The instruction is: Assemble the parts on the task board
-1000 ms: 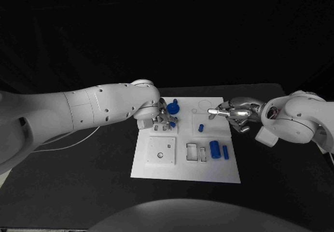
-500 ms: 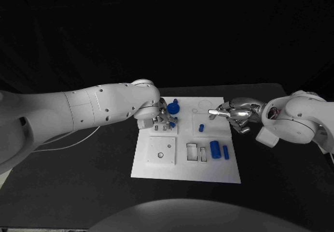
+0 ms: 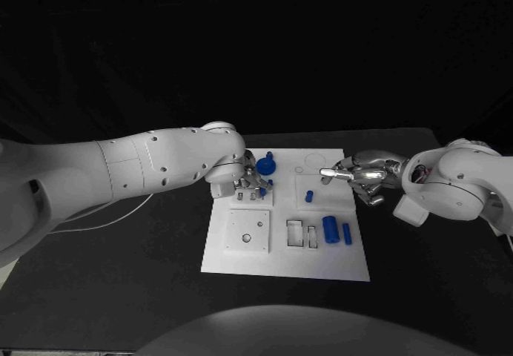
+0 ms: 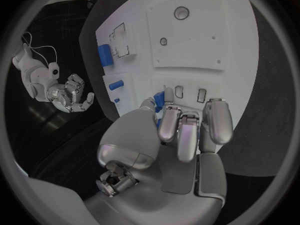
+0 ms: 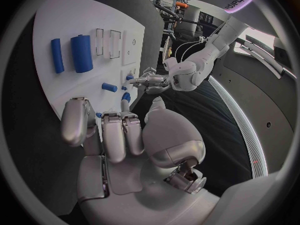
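The white task board (image 3: 241, 256) lies mid-table. My left hand (image 3: 249, 180) hovers over its far left corner, fingers curled, pinching a small blue part (image 4: 160, 108) between thumb and fingers. Just beyond it a round blue part (image 3: 265, 165) stands on the board. A short blue peg (image 3: 309, 196) lies in the board's middle. A thick blue cylinder (image 3: 331, 228) and a thin one (image 3: 348, 231) lie side by side near the right edge. My right hand (image 3: 362, 176) hangs at the board's far right edge, fingers apart, holding nothing, one finger pointing over the board.
A square white plate with holes (image 3: 248, 228) sits on the board's near left. Two empty rectangular slots (image 3: 294, 232) lie beside the cylinders. Black table (image 3: 118, 297) surrounds the board. A white cable (image 3: 101, 219) trails under my left arm.
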Available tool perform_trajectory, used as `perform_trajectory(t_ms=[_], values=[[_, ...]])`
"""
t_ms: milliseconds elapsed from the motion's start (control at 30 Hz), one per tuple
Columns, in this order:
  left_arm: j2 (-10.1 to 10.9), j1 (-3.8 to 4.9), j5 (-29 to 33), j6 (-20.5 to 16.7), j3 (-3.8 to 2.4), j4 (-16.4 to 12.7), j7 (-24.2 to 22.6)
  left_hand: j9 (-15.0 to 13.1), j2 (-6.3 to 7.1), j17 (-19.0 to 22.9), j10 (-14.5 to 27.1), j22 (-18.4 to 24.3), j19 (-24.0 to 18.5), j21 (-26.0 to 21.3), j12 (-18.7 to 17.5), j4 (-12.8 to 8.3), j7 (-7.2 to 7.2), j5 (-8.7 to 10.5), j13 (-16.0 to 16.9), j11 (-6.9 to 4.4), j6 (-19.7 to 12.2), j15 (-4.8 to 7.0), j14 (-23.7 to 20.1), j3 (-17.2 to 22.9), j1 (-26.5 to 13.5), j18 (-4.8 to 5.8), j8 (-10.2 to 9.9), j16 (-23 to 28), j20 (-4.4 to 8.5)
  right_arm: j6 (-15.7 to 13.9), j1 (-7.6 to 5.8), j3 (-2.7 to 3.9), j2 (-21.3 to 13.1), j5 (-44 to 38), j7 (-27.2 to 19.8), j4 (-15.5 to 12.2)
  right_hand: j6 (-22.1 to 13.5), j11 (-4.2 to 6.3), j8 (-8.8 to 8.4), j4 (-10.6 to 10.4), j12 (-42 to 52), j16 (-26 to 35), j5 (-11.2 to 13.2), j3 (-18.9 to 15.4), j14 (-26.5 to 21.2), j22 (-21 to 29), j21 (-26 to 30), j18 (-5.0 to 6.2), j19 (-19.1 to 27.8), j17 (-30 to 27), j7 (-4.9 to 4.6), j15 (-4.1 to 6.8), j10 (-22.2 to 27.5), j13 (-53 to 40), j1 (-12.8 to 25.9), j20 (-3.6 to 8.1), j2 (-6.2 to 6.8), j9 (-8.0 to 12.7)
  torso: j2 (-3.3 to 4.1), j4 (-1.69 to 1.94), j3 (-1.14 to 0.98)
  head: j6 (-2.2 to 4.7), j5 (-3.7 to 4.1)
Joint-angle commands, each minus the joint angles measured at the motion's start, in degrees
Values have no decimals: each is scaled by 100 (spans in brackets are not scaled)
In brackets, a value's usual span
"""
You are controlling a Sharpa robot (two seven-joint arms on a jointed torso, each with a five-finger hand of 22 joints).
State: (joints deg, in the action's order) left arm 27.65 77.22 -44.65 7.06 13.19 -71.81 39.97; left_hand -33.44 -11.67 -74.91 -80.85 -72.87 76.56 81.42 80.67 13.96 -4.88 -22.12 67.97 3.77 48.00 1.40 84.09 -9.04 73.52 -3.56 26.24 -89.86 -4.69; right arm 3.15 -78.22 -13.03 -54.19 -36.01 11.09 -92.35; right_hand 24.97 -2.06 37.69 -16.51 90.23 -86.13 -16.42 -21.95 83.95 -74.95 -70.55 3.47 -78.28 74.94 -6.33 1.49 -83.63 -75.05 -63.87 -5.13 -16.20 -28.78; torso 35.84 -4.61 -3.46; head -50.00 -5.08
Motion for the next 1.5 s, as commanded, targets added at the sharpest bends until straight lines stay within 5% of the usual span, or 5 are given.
perform_trajectory(t_ms=[33,367,700,1100,1500], values=[[-6,0,25,-5,-5,-17,155,-19,16,-1509,-857,-9,-39,-30,906,-14,3,-33,2149,-285,7,40,591,60,72,-65,-47,-14,4,113,4,0,-3,2,30,-11,-1,6,-17,5,-23,23,-12,33,304,-917,18,98,29,1134,-51,-40,-637,-1495,-9,-9,-30,3,-1,10,-4,0,-10],[-13,0,25,-56,-5,-19,91,-125,132,-1509,-844,-30,-31,-42,899,-101,16,-123,2138,-297,28,51,591,329,217,-66,-127,-14,15,131,4,0,-17,2,57,-26,-2,5,-18,5,-23,29,-11,35,299,-914,28,100,37,1129,-52,-42,-637,-1495,-11,-11,-29,3,1,3,-3,0,-38],[20,0,-97,-226,-8,-100,-12,-381,430,-1509,-880,-111,27,-32,915,-247,64,-281,2171,-342,111,89,591,911,399,-54,-113,-14,49,144,4,0,-53,3,82,-37,-4,2,-20,8,-23,53,-11,41,279,-902,69,109,66,1106,-54,-45,-637,-1495,-15,-14,-27,4,4,0,-2,0,-57],[313,35,-315,-247,-22,-447,112,-762,810,-1509,-886,-184,89,-42,916,-183,114,-282,2176,-383,145,137,591,1739,231,-44,-2,-14,95,160,8,-1,-97,3,106,-22,-6,-3,-22,5,-23,89,-7,48,250,-889,113,118,99,1074,-57,-50,-637,-1495,-14,-19,-27,5,1,-2,-4,0,-74],[560,128,-501,7,-22,-751,279,-926,973,-1509,-890,-215,112,-53,918,-122,122,-237,2180,-401,167,149,591,2096,51,-41,40,-14,108,206,41,-1,-86,20,112,15,-9,-6,-24,4,-23,112,-7,55,231,-879,147,125,124,1054,-59,-54,-637,-1495,-14,-24,-29,7,5,4,-7,0,-129]])
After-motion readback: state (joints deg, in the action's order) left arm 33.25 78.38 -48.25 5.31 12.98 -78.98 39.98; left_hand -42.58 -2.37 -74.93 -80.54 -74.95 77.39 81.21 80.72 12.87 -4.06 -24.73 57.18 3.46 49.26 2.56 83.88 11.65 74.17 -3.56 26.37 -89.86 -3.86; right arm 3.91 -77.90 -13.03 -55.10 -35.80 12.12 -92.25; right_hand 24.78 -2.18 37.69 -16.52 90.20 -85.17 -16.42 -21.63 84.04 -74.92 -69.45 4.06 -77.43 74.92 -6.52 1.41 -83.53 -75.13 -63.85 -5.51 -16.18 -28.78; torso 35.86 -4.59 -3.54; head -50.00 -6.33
